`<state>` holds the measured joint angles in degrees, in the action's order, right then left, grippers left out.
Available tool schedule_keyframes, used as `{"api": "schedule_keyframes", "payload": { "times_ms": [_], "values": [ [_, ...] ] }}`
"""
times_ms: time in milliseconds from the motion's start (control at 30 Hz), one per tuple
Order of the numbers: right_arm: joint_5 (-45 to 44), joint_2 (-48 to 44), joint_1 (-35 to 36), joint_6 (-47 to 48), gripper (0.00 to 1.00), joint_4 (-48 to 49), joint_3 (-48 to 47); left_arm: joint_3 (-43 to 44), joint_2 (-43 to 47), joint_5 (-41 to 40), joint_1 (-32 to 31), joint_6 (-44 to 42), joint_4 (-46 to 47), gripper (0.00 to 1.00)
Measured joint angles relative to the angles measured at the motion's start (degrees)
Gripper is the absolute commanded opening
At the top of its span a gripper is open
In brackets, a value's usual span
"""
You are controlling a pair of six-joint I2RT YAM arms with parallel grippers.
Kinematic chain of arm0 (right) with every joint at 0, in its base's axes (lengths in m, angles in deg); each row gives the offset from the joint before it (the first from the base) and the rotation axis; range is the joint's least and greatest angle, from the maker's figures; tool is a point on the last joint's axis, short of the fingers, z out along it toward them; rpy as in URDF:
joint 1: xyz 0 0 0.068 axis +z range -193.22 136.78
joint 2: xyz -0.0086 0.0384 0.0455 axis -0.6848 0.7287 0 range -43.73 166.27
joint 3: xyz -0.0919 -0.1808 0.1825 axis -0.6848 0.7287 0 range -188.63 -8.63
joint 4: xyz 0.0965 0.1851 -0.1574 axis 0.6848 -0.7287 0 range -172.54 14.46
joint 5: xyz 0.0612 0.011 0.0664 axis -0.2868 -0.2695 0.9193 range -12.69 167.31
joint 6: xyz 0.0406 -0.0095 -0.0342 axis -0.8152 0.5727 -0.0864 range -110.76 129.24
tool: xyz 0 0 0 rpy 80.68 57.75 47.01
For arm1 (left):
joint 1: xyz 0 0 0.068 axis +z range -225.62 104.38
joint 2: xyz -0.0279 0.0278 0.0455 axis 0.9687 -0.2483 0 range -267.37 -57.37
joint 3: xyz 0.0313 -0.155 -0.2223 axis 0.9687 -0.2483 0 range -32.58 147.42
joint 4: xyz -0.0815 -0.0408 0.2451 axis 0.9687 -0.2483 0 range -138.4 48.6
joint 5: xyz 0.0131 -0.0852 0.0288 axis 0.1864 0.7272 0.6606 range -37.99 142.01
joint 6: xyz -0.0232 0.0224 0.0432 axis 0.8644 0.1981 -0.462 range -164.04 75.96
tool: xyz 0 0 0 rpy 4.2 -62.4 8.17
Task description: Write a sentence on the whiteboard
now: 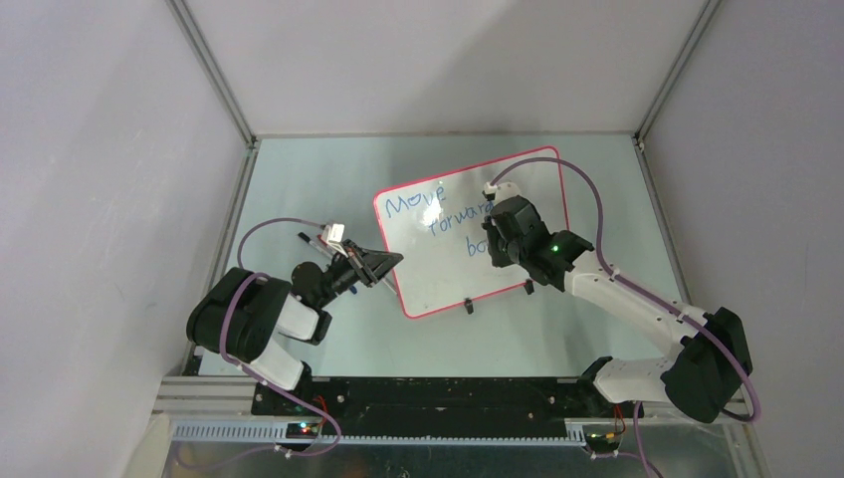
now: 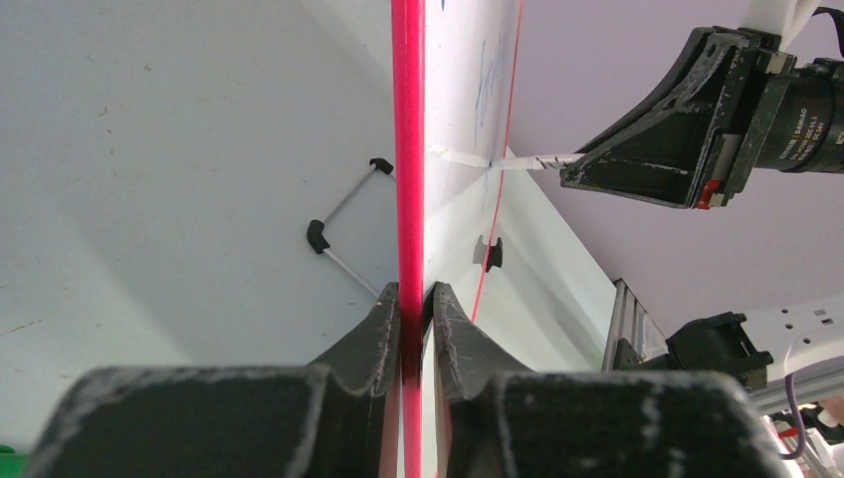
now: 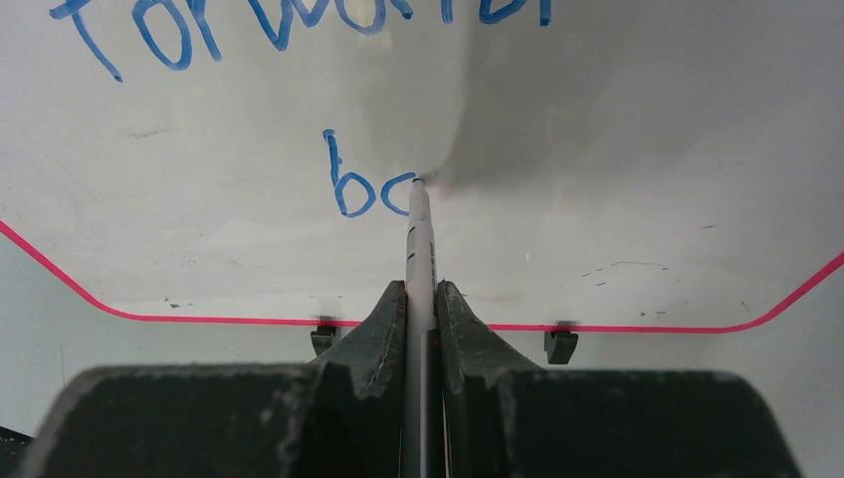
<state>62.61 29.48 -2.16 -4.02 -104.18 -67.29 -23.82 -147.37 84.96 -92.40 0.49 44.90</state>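
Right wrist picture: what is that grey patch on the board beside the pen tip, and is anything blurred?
Right wrist view: the patch is a soft shadow on the board, up and right of the pen; the writing is sharp. Left wrist view: the board's red frame, near the lens, looks soft.

Pale green tbl, grey walls, alu rails, thin wire bracket lying on tbl.

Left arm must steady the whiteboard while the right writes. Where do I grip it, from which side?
Take the whiteboard's left edge, coming in from its left with jaws straddling the red frame. The thin flat sheet offers only its rim, and that side is clear of the marker in the right gripper. The left gripper is clamped there now.
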Motion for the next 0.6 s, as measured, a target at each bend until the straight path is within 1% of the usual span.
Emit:
{"api": "schedule_keyframes", "payload": {
  "times_ms": [400,600],
  "values": [
    [0.6,-0.2,0.9,0.4,0.0,0.2,0.0,0.0,0.0,0.0,0.0,0.0,0.0,0.0],
    [0.5,-2.5,0.9,0.5,0.0,0.2,0.0,0.0,0.0,0.1,0.0,0.0,0.0,0.0]
  ]
}}
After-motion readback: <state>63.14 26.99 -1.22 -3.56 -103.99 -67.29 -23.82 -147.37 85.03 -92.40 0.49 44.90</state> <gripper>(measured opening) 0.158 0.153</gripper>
